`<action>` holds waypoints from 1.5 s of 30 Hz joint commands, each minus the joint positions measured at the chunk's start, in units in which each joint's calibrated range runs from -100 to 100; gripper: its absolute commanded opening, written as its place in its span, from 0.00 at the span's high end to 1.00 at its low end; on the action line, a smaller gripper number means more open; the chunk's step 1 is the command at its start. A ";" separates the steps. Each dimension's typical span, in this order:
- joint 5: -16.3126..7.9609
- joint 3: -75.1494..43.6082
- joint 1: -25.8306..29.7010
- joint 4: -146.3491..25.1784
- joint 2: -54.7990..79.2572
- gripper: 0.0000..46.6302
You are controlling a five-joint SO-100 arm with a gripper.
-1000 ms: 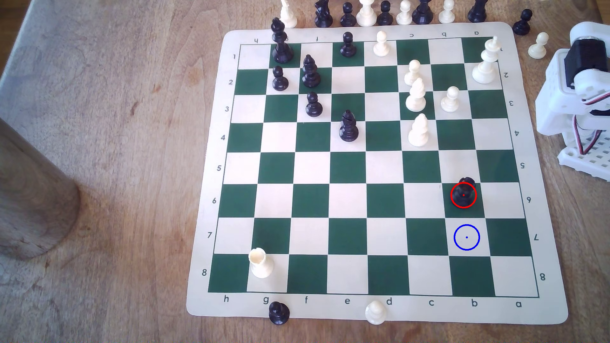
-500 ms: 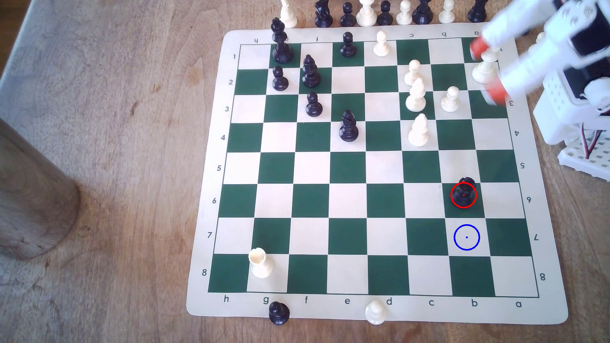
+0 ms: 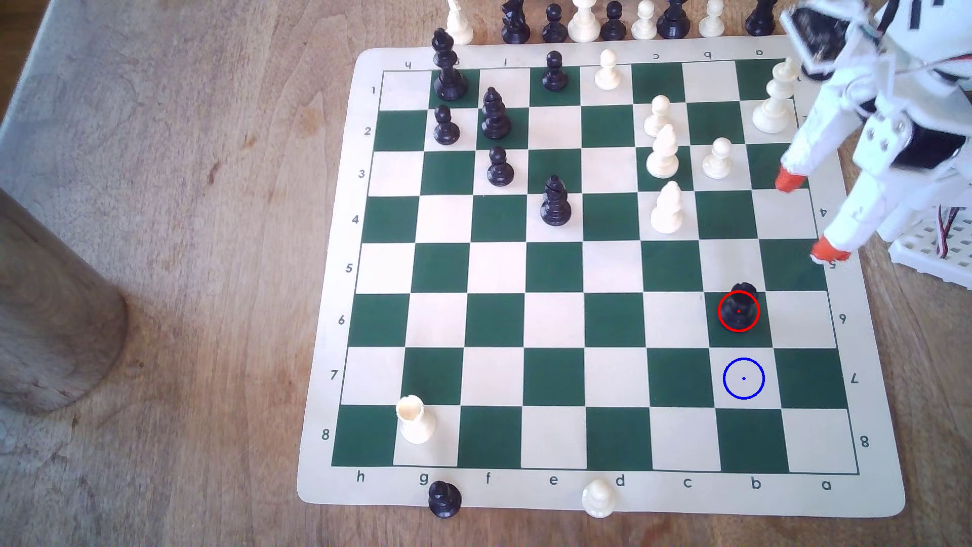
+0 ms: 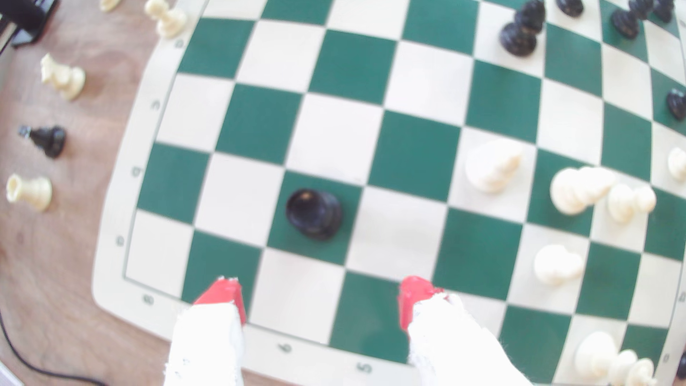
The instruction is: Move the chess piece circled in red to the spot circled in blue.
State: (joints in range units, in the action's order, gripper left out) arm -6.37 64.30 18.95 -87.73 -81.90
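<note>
The black rook, short with a notched top, stands inside the red circle on a dark green square near the exterior view's right board edge. One square nearer the board's front edge is the cream square with the blue circle, bare. My gripper hangs open above the board's right border, its red-tipped fingers wide apart, a couple of squares from the rook. The wrist view has the rook ahead of the spread gripper, with nothing between the fingertips.
White pieces cluster on the board beyond the rook, with a tall white piece close to my arm. Black pieces stand toward the exterior view's left. Captured pieces line the far border. A white rook stands near the front left.
My arm swung in from the right and moved down the board's right edge toward the rook, with the fingers spread. The rook has not moved.
</note>
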 commanded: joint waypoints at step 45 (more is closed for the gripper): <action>-4.88 9.95 6.82 33.02 26.13 0.99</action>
State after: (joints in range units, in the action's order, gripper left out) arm -11.01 75.33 25.59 -55.46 -56.26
